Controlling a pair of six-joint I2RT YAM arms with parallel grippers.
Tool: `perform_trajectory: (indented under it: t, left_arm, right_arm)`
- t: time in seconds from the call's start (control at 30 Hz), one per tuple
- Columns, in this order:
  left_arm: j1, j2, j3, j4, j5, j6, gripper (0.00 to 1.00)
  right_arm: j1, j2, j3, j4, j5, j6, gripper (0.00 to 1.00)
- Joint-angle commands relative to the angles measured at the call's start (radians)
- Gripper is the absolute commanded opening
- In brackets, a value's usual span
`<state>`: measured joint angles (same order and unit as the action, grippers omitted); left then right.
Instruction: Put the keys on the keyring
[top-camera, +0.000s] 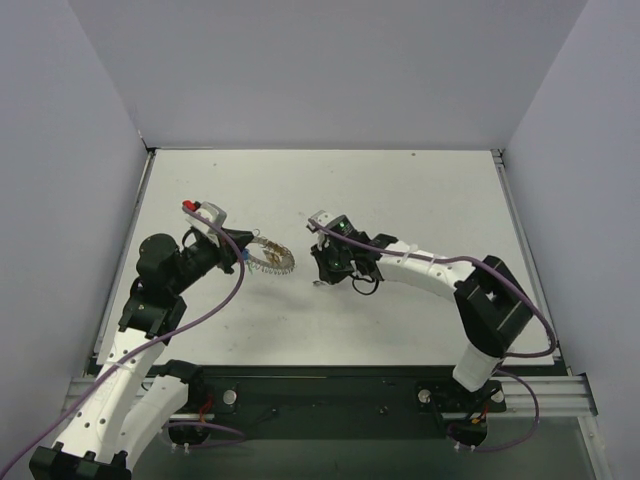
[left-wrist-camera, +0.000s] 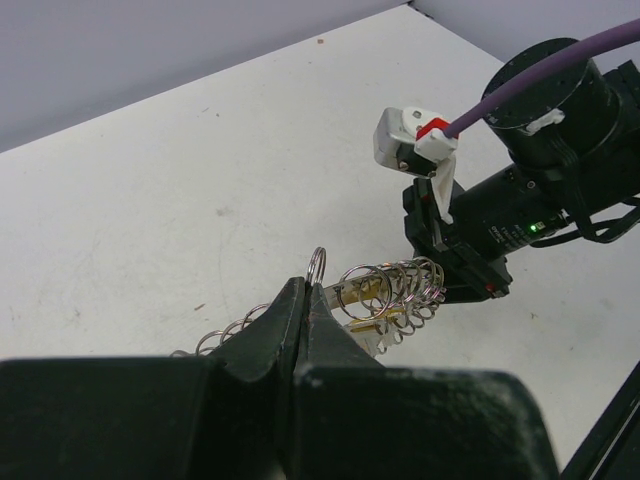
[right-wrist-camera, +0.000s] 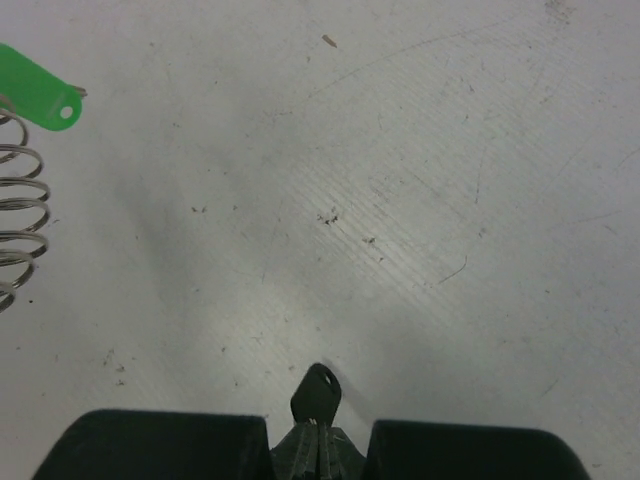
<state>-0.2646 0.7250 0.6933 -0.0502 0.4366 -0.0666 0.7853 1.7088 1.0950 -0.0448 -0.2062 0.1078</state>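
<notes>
My left gripper (left-wrist-camera: 305, 296) is shut on the keyring (left-wrist-camera: 396, 284), a silvery coil-rimmed ring held off the table, with pale yellow key parts (left-wrist-camera: 368, 303) hanging inside its coils. From above, the left gripper (top-camera: 243, 255) holds the keyring (top-camera: 272, 260) out toward the right arm. My right gripper (right-wrist-camera: 318, 440) is low over the table and shut on a small dark-headed key (right-wrist-camera: 317, 393) that sticks out past its tips. A green key head (right-wrist-camera: 36, 91) lies at the upper left beside the keyring's coils (right-wrist-camera: 20, 212). The right gripper (top-camera: 320, 275) sits just right of the ring.
The right arm's wrist and camera (left-wrist-camera: 425, 140) with its purple cable (left-wrist-camera: 540, 75) stand close behind the ring. The white table (top-camera: 400, 190) is walled on three sides, with a metal rail (top-camera: 330, 385) along the near edge.
</notes>
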Motion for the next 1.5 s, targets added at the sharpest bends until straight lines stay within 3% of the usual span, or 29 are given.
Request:
perform_trajectory:
  t: [0.0,0.4,0.83,1.1,1.33,1.47]
  left_arm:
    - [0.007,-0.006,0.012,0.066,0.053,0.001,0.00]
    - [-0.041,0.007,0.011,0.096,0.323,0.049,0.00]
    - [-0.159,0.002,0.014,0.003,0.376,0.172,0.00]
    - [-0.196,-0.013,0.003,-0.004,0.392,0.244,0.00]
    - [-0.225,-0.102,-0.078,0.100,0.406,0.342,0.00]
    - [-0.248,-0.234,-0.147,0.173,0.341,0.416,0.00]
  right_arm:
    - [0.006,-0.164,-0.033,0.023,0.001,0.017,0.00]
    - [0.005,-0.454,-0.098,0.026,-0.126,-0.025,0.00]
    - [0.003,-0.521,-0.185,0.034,-0.236,-0.020,0.00]
    - [0.000,-0.591,-0.066,-0.044,-0.344,-0.109,0.00]
    - [0.002,-0.623,0.012,-0.127,-0.473,-0.184,0.00]
    - [0.000,-0.675,0.014,-0.129,-0.501,-0.195,0.00]
